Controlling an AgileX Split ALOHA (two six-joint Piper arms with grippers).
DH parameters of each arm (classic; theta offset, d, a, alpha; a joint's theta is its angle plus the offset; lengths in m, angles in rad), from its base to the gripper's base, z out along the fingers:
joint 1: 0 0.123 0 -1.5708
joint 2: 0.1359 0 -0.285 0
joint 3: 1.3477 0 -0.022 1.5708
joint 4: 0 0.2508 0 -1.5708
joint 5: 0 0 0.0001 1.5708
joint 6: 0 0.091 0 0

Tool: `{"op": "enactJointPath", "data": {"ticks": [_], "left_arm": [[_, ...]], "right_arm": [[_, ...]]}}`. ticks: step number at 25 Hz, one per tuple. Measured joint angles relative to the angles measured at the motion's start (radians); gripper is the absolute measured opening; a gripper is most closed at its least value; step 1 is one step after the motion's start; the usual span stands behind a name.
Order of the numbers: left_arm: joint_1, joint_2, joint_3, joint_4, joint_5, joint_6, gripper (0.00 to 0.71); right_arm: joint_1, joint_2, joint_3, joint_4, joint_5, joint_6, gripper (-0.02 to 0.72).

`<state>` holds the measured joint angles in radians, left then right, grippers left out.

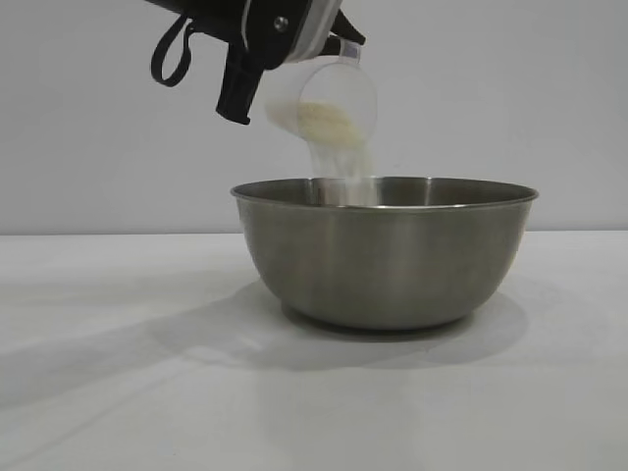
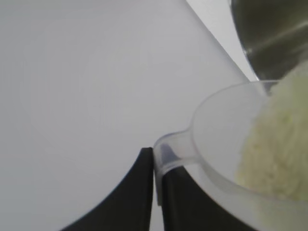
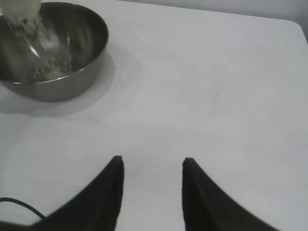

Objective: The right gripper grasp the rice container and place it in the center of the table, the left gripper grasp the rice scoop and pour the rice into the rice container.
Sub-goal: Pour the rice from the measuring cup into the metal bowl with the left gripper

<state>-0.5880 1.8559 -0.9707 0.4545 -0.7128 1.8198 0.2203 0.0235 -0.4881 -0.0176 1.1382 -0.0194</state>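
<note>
The rice container (image 1: pixel 385 255), a large steel bowl, stands on the white table (image 1: pixel 118 392). Above its left rim the translucent rice scoop (image 1: pixel 324 98) hangs tipped over, and rice (image 1: pixel 343 157) streams from it into the bowl. My left gripper (image 2: pixel 155 156) is shut on the scoop's handle (image 2: pixel 168 151); rice (image 2: pixel 274 144) fills the cup's low side. In the right wrist view the bowl (image 3: pixel 72 57) sits far off with rice falling into it. My right gripper (image 3: pixel 151 163) stands open and empty over bare table, apart from the bowl.
A plain pale wall (image 1: pixel 98 147) rises behind the table. The table's far edge and rounded corner (image 3: pixel 293 24) show in the right wrist view. The black left arm with a looped cable (image 1: pixel 172 54) hangs at the top of the exterior view.
</note>
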Motion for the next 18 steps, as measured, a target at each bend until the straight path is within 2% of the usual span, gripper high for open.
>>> {"op": "enactJointPath", "data": {"ticks": [14,16,18], "left_arm": [[0.000,0.000,0.000,0.007,-0.004,0.039,0.000],[0.000,0.000,0.000,-0.030,-0.004,-0.022,0.000],[0.000,0.000,0.000,-0.110,-0.004,-0.170,0.000]], "right_arm": [[0.012,0.000,0.000,0.000,0.000,0.000,0.279],[0.012,0.000,0.000,0.000,0.000,0.002,0.279],[0.012,0.000,0.000,0.000,0.000,0.002,0.279]]}}
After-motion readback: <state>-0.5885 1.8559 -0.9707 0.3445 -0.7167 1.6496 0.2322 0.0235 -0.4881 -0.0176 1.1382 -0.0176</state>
